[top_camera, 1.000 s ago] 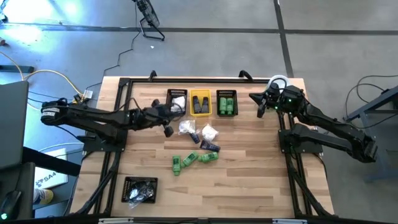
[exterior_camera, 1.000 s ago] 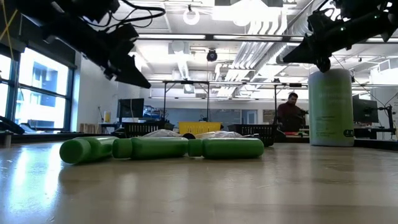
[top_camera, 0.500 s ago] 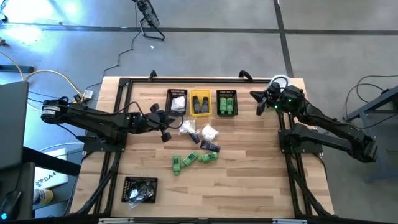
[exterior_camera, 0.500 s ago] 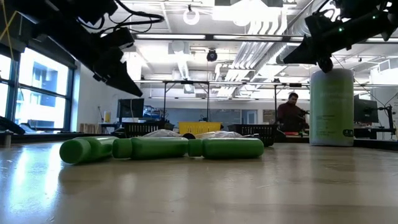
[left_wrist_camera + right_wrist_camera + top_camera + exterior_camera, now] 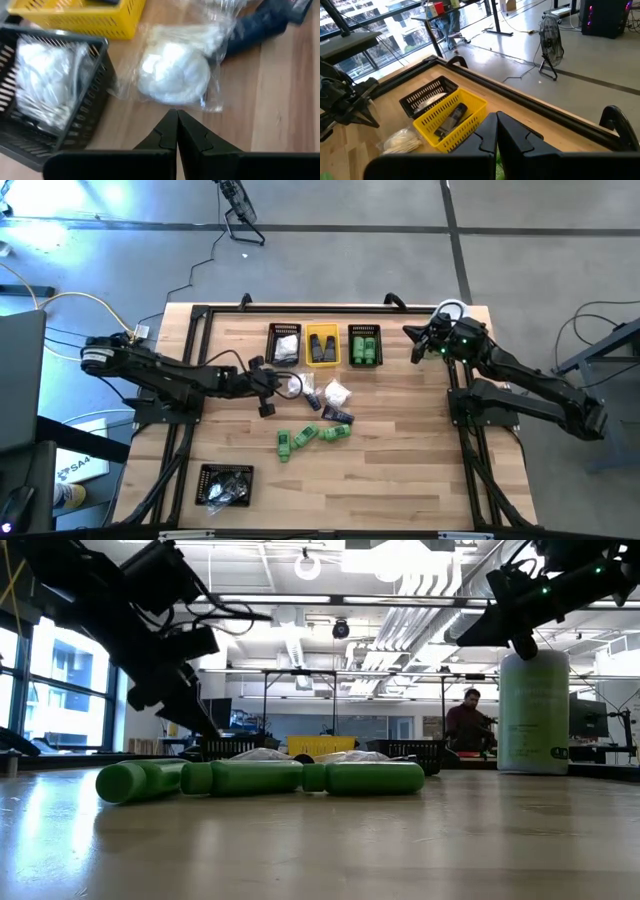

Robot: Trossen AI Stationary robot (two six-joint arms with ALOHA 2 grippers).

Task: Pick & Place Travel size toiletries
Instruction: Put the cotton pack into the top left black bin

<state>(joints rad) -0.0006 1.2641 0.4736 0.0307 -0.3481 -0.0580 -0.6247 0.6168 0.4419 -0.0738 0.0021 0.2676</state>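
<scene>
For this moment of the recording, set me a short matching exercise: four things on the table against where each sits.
Things:
1. yellow slatted plastic bin
2. three loose bright green little bottles
3. big pale-green cylinder with white lid
4. left gripper

Places:
A. under the right gripper
B. middle of the bin row
C. beside a white crinkly packet
D. bare wood, table centre

Pairs: 1-B, 2-D, 3-A, 4-C

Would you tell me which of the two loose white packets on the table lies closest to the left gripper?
The white packet just below the black bin, directly ahead of the shut left gripper. The other packet lies farther right, past a dark tube.
</scene>
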